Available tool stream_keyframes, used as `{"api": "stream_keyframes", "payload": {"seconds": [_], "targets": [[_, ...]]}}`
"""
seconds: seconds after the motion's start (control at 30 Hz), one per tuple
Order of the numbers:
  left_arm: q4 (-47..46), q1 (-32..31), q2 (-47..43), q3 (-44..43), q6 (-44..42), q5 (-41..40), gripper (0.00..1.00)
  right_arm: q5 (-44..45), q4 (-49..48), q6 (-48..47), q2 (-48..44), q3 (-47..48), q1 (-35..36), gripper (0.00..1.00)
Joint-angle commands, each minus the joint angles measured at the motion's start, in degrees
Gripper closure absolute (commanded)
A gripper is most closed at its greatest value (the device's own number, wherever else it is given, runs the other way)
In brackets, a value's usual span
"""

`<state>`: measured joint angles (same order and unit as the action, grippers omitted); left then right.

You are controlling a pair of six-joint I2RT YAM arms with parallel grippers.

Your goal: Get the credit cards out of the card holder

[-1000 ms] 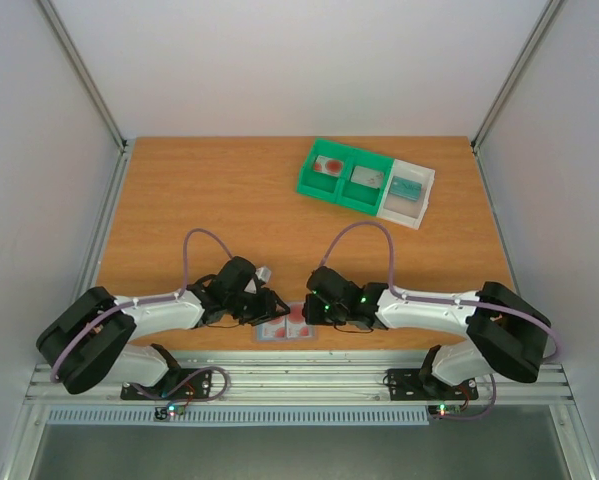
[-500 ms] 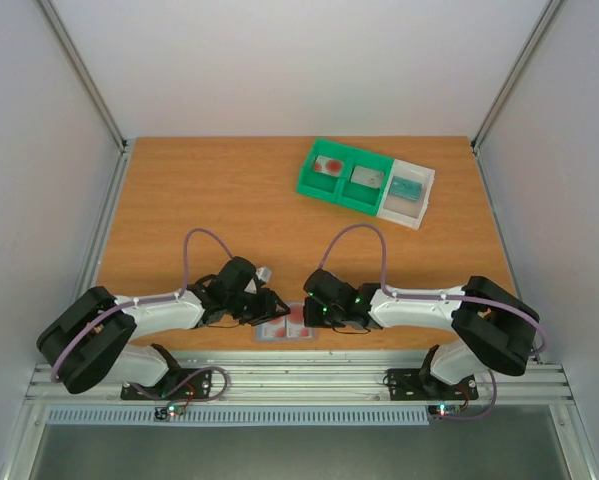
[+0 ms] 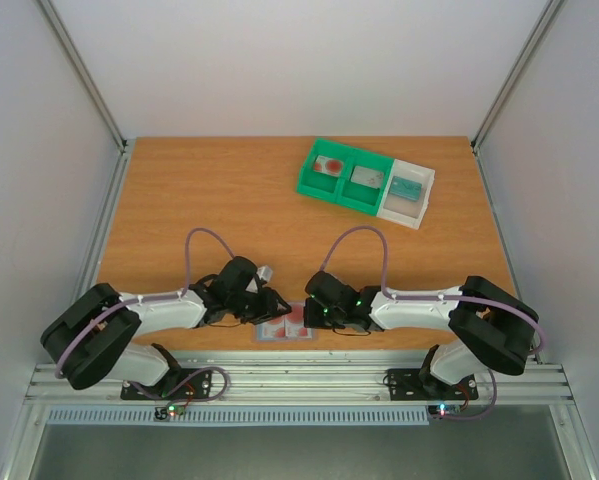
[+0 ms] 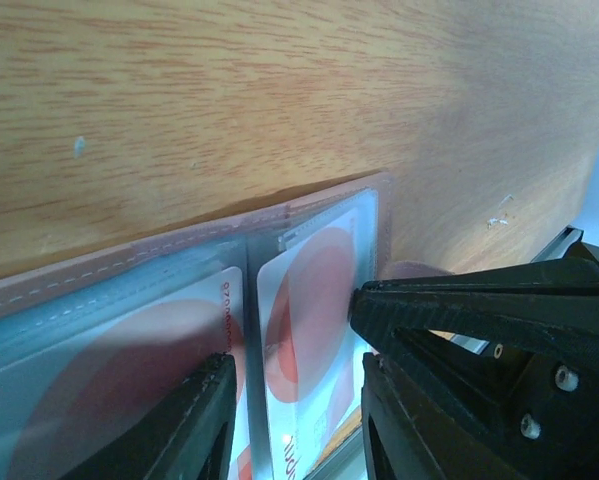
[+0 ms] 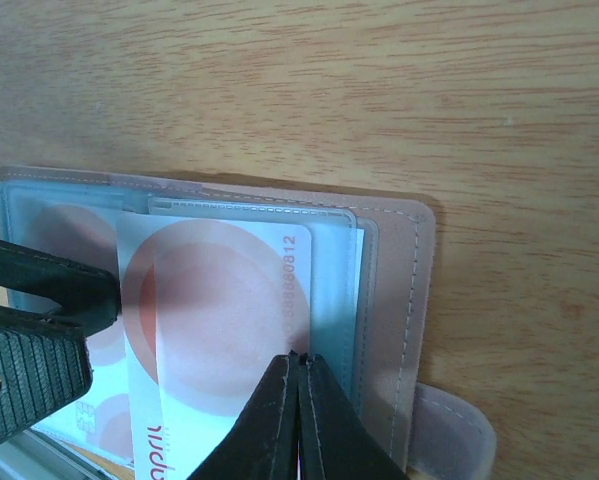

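Note:
The card holder (image 3: 287, 331) lies open at the table's near edge, between my two grippers. Its pockets are blue-grey with a pinkish stitched border (image 5: 389, 290). A whitish credit card with a big red blotch (image 5: 219, 300) sits in the right panel, shifted partly out of its pocket. A second red-blotched card (image 4: 109, 360) sits in the left panel. My right gripper (image 5: 299, 358) is shut, its tips resting on the right card near the printed number. My left gripper (image 4: 292, 362) is open just above the holder, and its jaws straddle the right card (image 4: 309, 300). I see no greyish card in the holder.
A green and white compartment tray (image 3: 317, 187) stands at the back right. It holds a red-blotched card (image 3: 329, 165), a greyish card (image 3: 367, 177) and a teal one (image 3: 407, 187). The table's front edge and metal rail run just in front of the holder.
The right arm's elbow has swung a little to the left. Both grippers stay at the card holder, with the left one edging slightly towards it.

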<state>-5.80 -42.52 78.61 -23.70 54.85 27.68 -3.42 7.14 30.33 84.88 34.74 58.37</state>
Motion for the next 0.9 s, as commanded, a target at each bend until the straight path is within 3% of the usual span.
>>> {"api": "stream_keyframes", "payload": {"seconds": [0.0, 0.43, 0.63, 0.87], "targets": [[-0.55, -0.2, 1.89, 0.18, 0.12, -2.07, 0.64, 0.58, 0.95, 1.01, 0.68, -1.75, 0.46, 0.97], [-5.28, -0.24, 3.12, 0.72, 1.82, -0.23, 0.83, -0.02, -0.37, 1.06, 0.81, -2.18, 0.52, 0.97], [-6.28, -0.22, 2.87, 1.19, 2.1, -0.06, 0.98, 0.21, -0.05, 1.09, 0.55, -2.34, 0.52, 0.97], [-3.82, -0.21, 0.68, 1.34, 1.46, -0.66, 0.99, 0.54, 0.11, 1.38, 0.48, -2.55, 0.52, 0.97]]}}
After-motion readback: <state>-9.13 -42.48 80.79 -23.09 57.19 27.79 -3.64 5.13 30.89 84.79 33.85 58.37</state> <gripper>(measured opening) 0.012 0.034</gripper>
